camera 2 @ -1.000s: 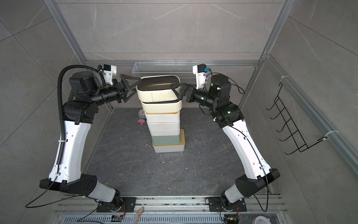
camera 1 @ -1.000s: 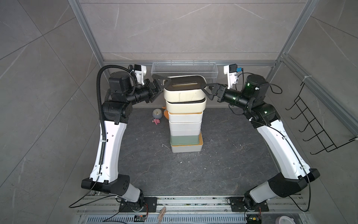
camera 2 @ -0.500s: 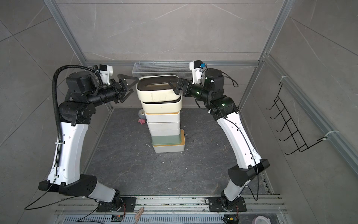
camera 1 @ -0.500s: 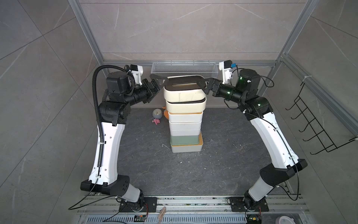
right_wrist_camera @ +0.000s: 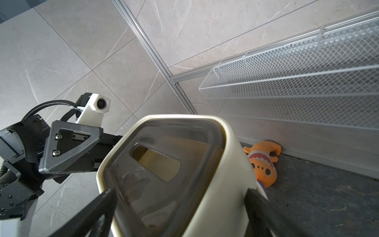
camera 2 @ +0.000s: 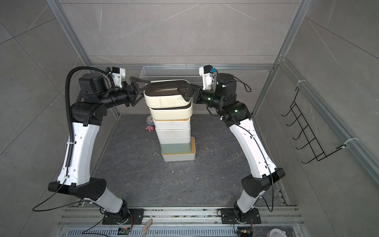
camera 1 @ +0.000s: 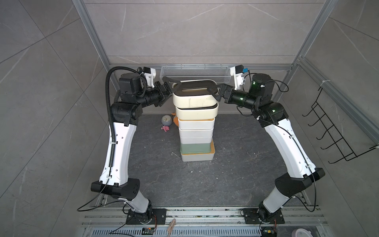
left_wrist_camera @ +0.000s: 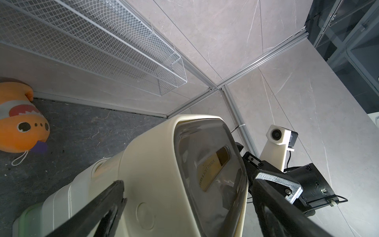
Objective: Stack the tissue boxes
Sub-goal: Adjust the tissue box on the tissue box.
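Two white-and-black robot arms [camera 1: 121,143] rise from the rail at the near edge and lean in over the dark grey stone-look floor [camera 1: 235,176], one on each side. Between them one tall stack of seven tissue boxes [camera 2: 174,133] stands upright in the middle of the floor.

Counting down the stack:
- Two rounded cream boxes with dark-brown slotted lids come first, the top cream box [camera 1: 193,100] sitting on the second cream box [camera 1: 196,112].
- Next is the uppermost white box [camera 1: 196,123], which shows a bamboo lid edge.
- Below it are two plain white boxes [camera 1: 195,133] whose lids are hidden.
- Then comes one mint-green box [camera 1: 194,148].
- Last is the bottom white box [camera 1: 196,158], whose bamboo lid pokes out bare on the right arm's side.

One long white wire-mesh basket [camera 1: 194,71] hangs on the back wall, and one black wire rack [camera 1: 336,131] hangs on the right wall. Behind the stack lie one orange fish-shaped soft toy [left_wrist_camera: 22,127], one small grey round clock [camera 1: 166,120] and, just beside it, one little pink toy [camera 1: 165,128].

The left gripper [camera 1: 175,90] and the right gripper [camera 1: 213,94] sit level with the top cream box, one at each short end. Each has its jaws spread wide with the box's end between them. I cannot tell whether the fingers touch its walls.
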`<state>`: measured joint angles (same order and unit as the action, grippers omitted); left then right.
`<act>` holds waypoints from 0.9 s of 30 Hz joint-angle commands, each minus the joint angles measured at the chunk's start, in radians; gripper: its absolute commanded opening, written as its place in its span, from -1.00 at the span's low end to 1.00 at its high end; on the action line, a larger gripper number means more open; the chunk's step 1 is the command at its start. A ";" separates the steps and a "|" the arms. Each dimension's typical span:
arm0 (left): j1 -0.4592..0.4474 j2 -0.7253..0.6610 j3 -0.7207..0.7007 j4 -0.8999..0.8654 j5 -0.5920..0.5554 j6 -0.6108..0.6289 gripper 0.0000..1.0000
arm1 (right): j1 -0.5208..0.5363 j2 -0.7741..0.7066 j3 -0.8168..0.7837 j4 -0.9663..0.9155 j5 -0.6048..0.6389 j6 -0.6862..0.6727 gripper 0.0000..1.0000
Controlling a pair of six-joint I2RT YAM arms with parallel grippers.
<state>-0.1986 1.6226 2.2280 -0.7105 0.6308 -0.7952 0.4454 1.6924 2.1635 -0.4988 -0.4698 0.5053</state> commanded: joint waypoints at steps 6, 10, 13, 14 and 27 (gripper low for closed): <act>-0.014 -0.006 0.032 0.049 0.062 0.016 0.99 | 0.003 -0.064 -0.038 0.023 0.000 0.024 1.00; -0.018 -0.007 0.032 0.051 0.064 0.014 0.99 | 0.003 -0.078 -0.059 0.023 0.016 0.018 1.00; -0.020 -0.003 0.033 0.056 0.067 0.008 0.99 | 0.003 -0.091 -0.082 0.040 0.014 0.020 1.00; -0.020 -0.003 0.033 0.056 0.068 0.007 0.99 | 0.003 -0.096 -0.091 0.045 0.015 0.022 1.00; -0.022 -0.007 0.030 0.046 0.052 0.017 0.99 | 0.003 -0.145 -0.164 0.087 0.029 0.042 1.00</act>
<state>-0.2142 1.6249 2.2280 -0.7025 0.6640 -0.7948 0.4454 1.5791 2.0079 -0.4507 -0.4519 0.5316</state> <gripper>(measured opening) 0.994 0.992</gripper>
